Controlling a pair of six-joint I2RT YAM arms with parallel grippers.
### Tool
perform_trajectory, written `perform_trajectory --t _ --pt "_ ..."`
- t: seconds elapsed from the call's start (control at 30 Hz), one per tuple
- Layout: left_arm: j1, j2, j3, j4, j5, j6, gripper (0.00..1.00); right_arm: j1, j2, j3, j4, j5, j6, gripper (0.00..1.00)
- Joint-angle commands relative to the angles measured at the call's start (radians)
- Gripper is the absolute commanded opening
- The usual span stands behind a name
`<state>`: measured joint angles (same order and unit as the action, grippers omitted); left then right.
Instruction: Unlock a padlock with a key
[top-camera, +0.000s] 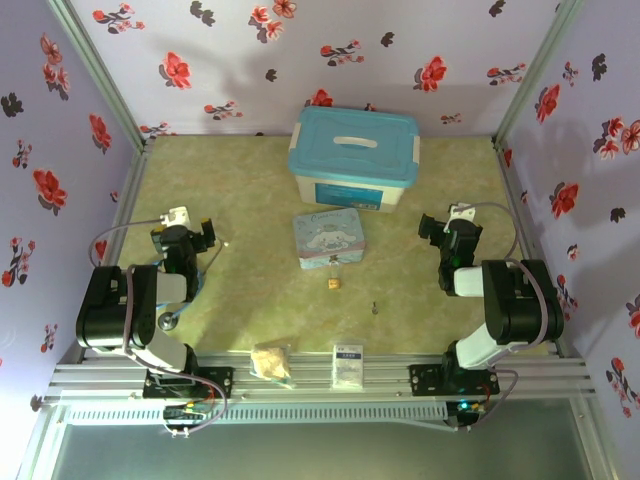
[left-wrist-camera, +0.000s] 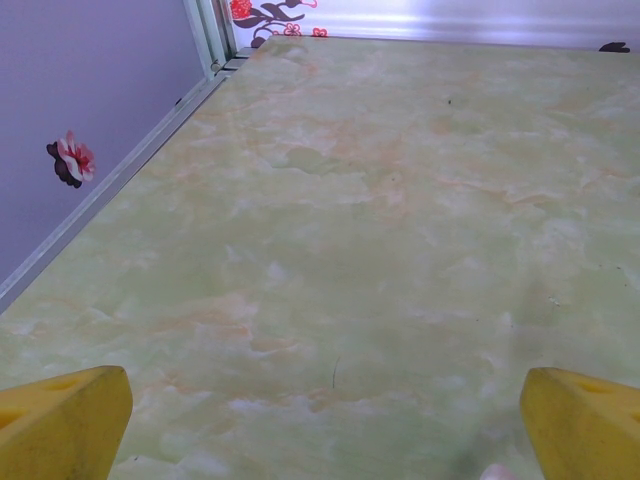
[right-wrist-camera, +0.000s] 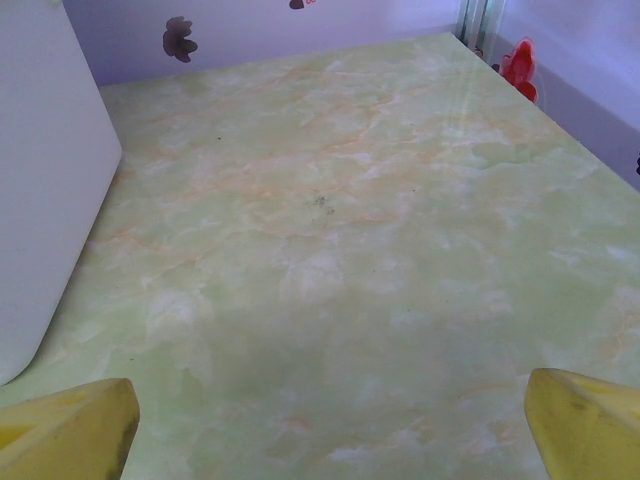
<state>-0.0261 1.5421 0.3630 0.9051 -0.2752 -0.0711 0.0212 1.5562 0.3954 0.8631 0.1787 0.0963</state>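
Padlock (top-camera: 335, 284) on bench (top-camera: 250, 200), just nearside of tin (top-camera: 330, 240); key (top-camera: 375, 307) near, to its right. Empty left jaws and right jaws spread wide, well apart from both. Risk: thin key lying flat may slip pinch; tiny padlock may skid unless steadied.

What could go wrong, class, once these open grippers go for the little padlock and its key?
The key is tiny and lies low on the table, so fingers may push it rather than grip it. The padlock sits close to the blue tin; a reach for it might knock the tin.
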Motion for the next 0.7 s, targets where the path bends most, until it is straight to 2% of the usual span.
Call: perform_trajectory --t 0.0,0.57,0.67 --pt "0.005 0.005 0.014 0.023 0.010 0.016 1.00 -0.002 0.001 -0.001 0.010 -0.004 -0.011 0.99" --pt "0.005 0.005 0.011 0.028 0.009 0.017 1.00 -0.004 0.001 -0.005 0.016 -0.009 -0.010 0.99" --pt "0.005 -0.070 0.033 -0.069 0.000 0.013 1.00 -0.004 -0.029 0.003 -0.017 -0.028 -0.015 0.99"
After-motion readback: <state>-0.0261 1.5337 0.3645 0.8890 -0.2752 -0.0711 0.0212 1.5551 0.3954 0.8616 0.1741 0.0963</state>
